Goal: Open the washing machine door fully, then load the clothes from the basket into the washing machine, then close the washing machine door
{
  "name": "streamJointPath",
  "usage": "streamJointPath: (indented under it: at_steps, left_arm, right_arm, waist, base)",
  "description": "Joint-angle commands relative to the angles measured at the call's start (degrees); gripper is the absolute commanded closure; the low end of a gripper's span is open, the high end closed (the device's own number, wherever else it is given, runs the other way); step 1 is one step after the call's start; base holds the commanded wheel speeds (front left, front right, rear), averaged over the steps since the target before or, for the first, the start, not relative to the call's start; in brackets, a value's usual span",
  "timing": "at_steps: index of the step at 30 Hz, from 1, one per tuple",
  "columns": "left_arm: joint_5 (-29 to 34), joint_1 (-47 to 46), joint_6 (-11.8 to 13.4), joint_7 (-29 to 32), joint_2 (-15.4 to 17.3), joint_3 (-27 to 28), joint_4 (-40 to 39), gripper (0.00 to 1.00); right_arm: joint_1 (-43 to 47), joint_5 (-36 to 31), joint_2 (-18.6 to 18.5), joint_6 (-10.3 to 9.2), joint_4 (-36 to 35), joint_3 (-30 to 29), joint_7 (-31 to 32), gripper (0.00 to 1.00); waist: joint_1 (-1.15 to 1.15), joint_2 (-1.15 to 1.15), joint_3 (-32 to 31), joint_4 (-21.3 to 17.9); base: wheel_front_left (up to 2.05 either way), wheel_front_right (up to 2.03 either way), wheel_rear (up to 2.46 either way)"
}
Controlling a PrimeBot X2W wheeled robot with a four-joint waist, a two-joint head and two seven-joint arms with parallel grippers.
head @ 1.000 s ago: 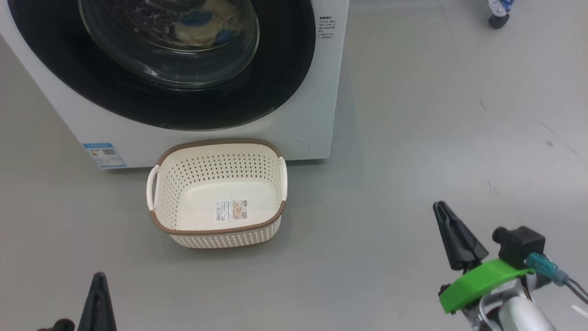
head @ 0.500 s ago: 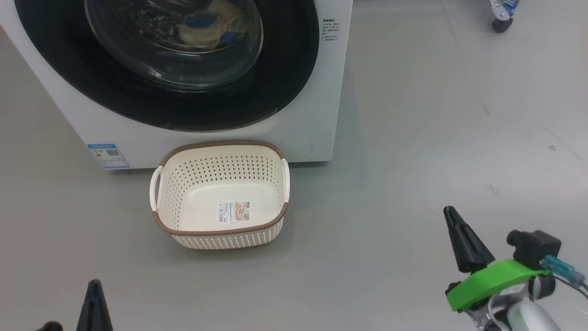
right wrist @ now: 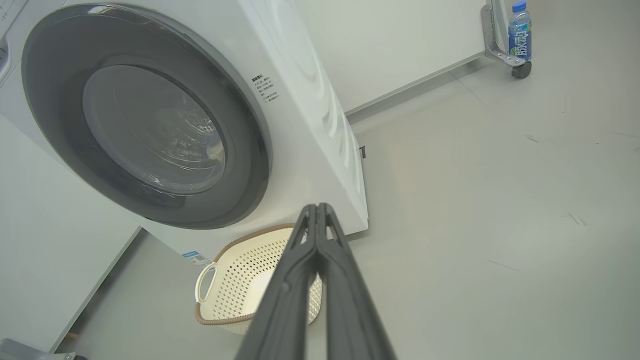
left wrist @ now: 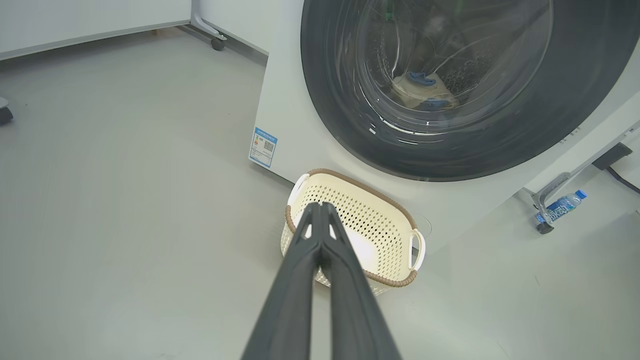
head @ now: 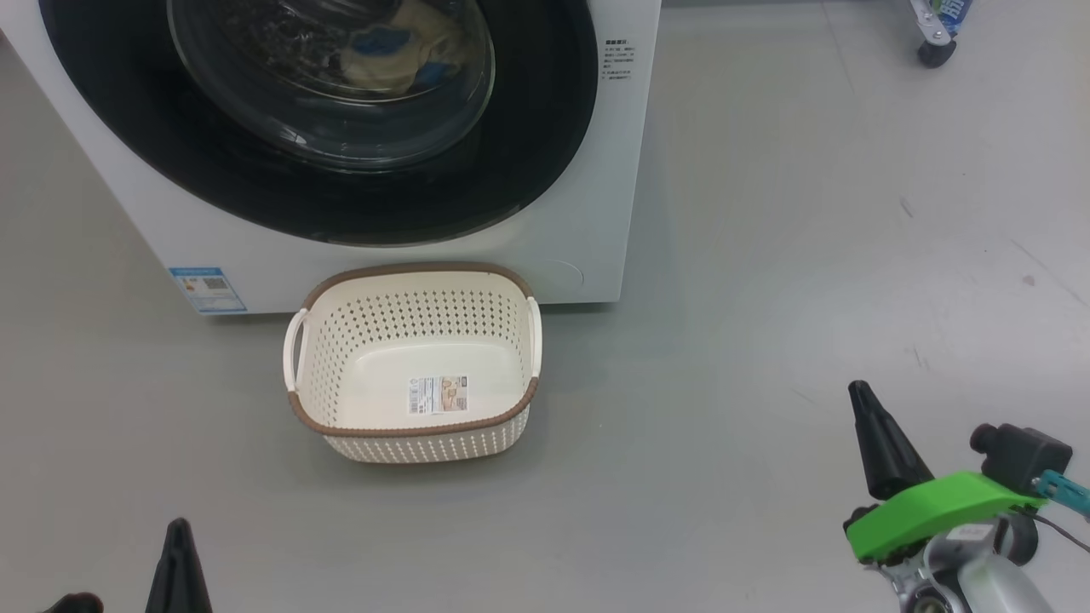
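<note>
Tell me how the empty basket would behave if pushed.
The basket looks light: thin perforated plastic, nothing inside, so it would probably slide easily on the smooth floor. Its wide flat base suggests it is unlikely to tip.

You have bright, even, diffuse light from above in all three views. The washing machine casts only a soft shadow on the floor along its base and right side, and the basket in front of it casts a faint one. Pale glare streaks cross the washing machine door glass and veil the clothes behind it. The head view is sharp. Both wrist views bow and tilt the washing machine's straight edges.
</note>
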Motion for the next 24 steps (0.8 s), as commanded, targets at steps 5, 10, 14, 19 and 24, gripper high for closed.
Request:
streamJointPath:
  at_steps: [5, 10, 14, 19, 24]
  left_arm:
    - [-3.8, -3.0, -0.4, 1.0, 0.3, 1.0, -1.2, 1.0]
    - [-7.0, -3.5, -0.7, 1.8, 0.2, 1.2, -0.9, 1.0]
    - [-9.6, -4.0, -0.9, 2.4, 0.1, 1.3, -0.6, 1.0]
    - [-12.8, -4.5, -1.2, 3.2, 0.0, 1.4, -0.3, 1.0]
    - [-16.1, -5.1, -1.5, 4.0, -0.1, 1.5, 0.1, 1.0]
  right_arm:
    - [-2.8, 3.8, -0.1, -0.06, -1.8, -1.0, 1.0, 1.0]
    - [-2.8, 6.9, 0.0, -0.06, -1.8, -1.6, 1.8, 1.0]
    - [-2.8, 9.3, 0.1, -0.07, -1.8, -2.1, 2.4, 1.0]
    - [-2.8, 12.3, 0.2, -0.08, -1.8, -2.7, 3.2, 1.0]
    - [-2.8, 15.4, 0.4, -0.09, -1.8, -3.3, 4.0, 1.0]
  waist:
    - [0.0, 0.0, -0.1, 0.2]
    - [0.0, 0.0, -0.3, 0.3]
    - [0.0, 0.0, -0.4, 0.5]
    - [0.0, 0.0, -0.5, 0.7]
    - [0.0, 0.0, -0.7, 0.8]
  base:
    - [0.0, 0.0, 0.0]
    - [0.0, 0.0, 0.0]
    - [0.0, 0.0, 0.0]
    - [0.0, 0.0, 0.0]
    - [0.0, 0.0, 0.0]
